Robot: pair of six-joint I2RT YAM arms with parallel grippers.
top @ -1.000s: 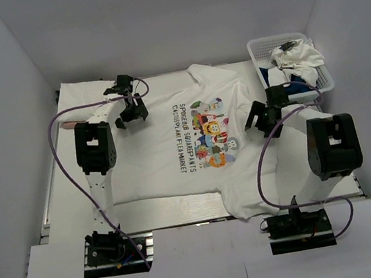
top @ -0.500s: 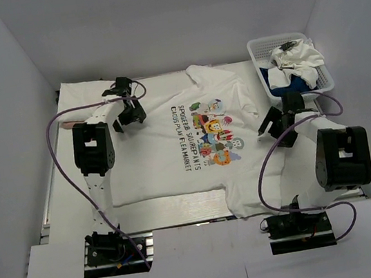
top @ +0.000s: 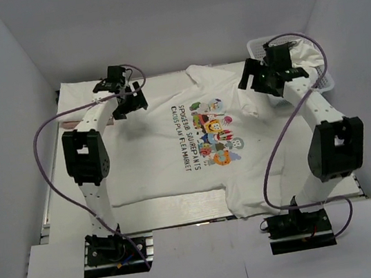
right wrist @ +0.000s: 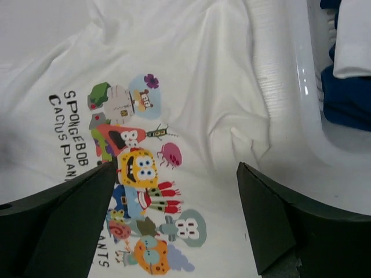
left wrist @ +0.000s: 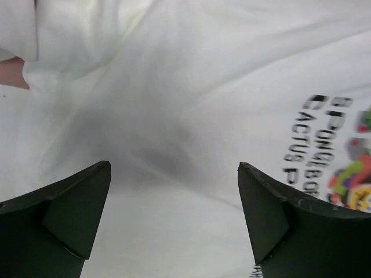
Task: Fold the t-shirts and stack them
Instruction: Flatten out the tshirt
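A white t-shirt (top: 148, 160) with a cartoon print (top: 214, 133) and dark lettering lies spread flat on the table, collar towards the right side. My left gripper (top: 131, 108) hovers open over the shirt's far left part, with only plain white cloth (left wrist: 191, 87) between its fingers (left wrist: 75, 202). My right gripper (top: 252, 85) hangs open over the shirt's far right shoulder, beside the basket. In the right wrist view the print (right wrist: 139, 168) shows between the empty fingers (right wrist: 278, 214). A pale pink cloth edge (left wrist: 11, 74) peeks out at the left.
A white plastic basket (top: 327, 74) at the far right corner holds crumpled white cloth (right wrist: 356, 40) and dark blue cloth (right wrist: 348, 98). Its rim (right wrist: 295, 75) runs close to my right gripper. Purple cables loop from both arms. Grey walls enclose the table.
The right arm swung from the shirt's right side away to the far edge beside the basket. The left gripper moved a little farther out. Both stayed open.
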